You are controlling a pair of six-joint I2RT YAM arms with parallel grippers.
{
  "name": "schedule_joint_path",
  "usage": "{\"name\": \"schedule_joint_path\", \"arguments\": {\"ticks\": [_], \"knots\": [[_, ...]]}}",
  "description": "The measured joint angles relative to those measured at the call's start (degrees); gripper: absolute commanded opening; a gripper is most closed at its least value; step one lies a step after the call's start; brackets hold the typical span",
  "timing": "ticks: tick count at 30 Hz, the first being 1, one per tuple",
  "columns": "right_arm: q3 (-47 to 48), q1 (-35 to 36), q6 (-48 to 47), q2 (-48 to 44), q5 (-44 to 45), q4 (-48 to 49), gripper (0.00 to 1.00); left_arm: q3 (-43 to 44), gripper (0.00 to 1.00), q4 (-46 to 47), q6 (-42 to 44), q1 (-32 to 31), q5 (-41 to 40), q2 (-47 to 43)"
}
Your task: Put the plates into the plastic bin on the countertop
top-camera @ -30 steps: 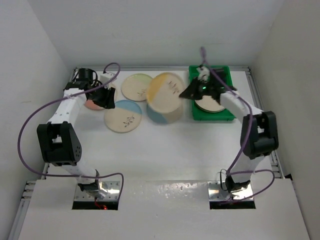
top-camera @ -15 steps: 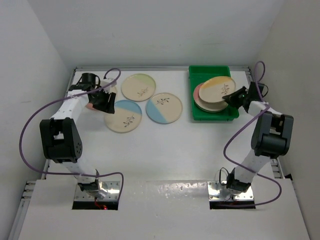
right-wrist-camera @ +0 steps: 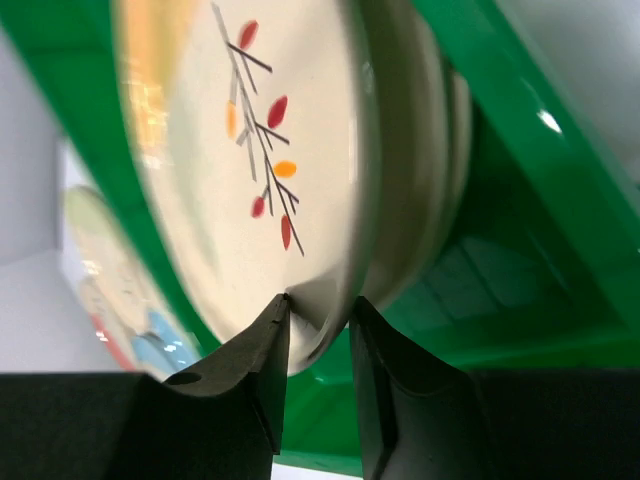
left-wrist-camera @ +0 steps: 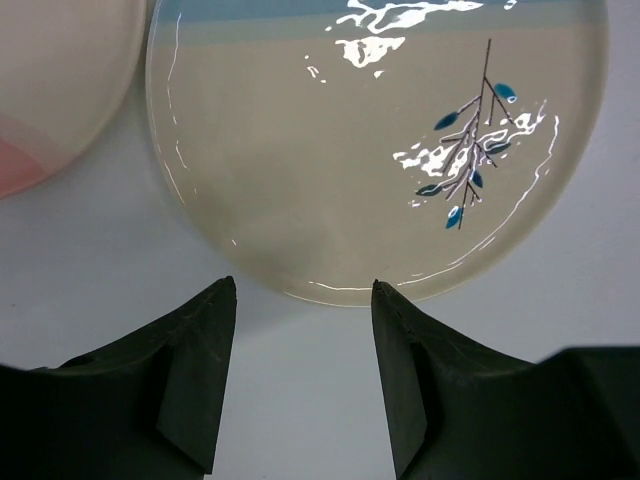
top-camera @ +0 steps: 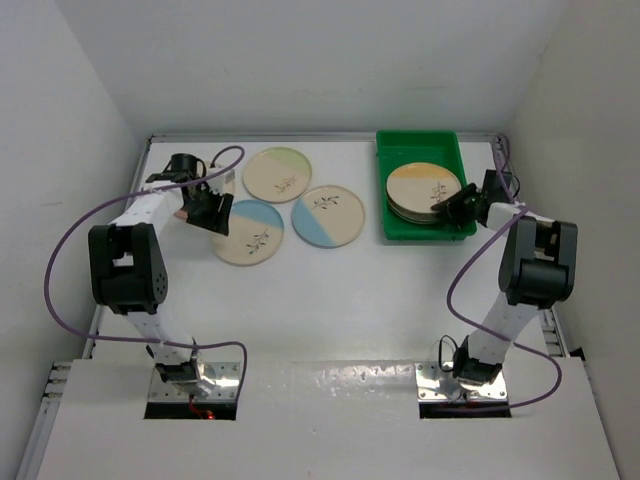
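Half a second ago the right pincer [right-wrist-camera: 320, 305] holds the top plate [top-camera: 424, 185] tilted above the bin [top-camera: 417, 142]. Now this plate lies flat on the stack [right-wrist-camera: 430, 150] inside the bin. The pincer has come lower, to the bin's near right corner. The plate's rim is between its two fingers, which stand close on both sides. Whether they still press the rim, I cannot tell.

The left pincer [left-wrist-camera: 302, 290] has moved a little nearer, from the pink plate [left-wrist-camera: 50, 90] toward the blue plate [top-camera: 247, 232]. It is about half open and holds nothing. The near rim of the blue plate lies just ahead of the gap between its fingers.

Two more plates lie flat on the surface [top-camera: 330, 290]. The green-tinted one [top-camera: 277, 174] is at the back, and another half-blue one [top-camera: 329, 215] is to the right of it. They are near each other, and the half-blue one is close to the bin.

In the top view the left arm covers most of the pink plate. The bin's green wall stands close beside the right pincer. A purple cable [top-camera: 60, 260] loops out at the left of the left arm.
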Motion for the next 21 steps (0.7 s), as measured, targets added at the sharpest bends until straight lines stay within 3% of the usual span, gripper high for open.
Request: {"name": "schedule_joint_path", "arguments": {"ticks": [4, 11, 16, 21], "knots": [[0.44, 0.61, -0.44, 2.73, 1.25, -5.29, 0.37, -0.02, 0.59, 0.83, -0.31, 0.0, -1.01, 1.9], [5.86, 2.34, -5.77, 2.95, 5.68, -12.76, 0.66, -0.02, 0.62, 1.42, -1.01, 0.0, -2.8, 3.02], [8.66, 6.75, -12.74, 0.42, 14.91, -19.58, 0.72, 0.02, 0.62, 2.03, -2.78, 0.22, -5.03, 6.16], [8.68, 14.64, -19.39, -8.24, 23.65, -22.27, 0.73, 1.09, 0.58, 1.79, -4.76, 0.22, -6.58, 11.82]]}}
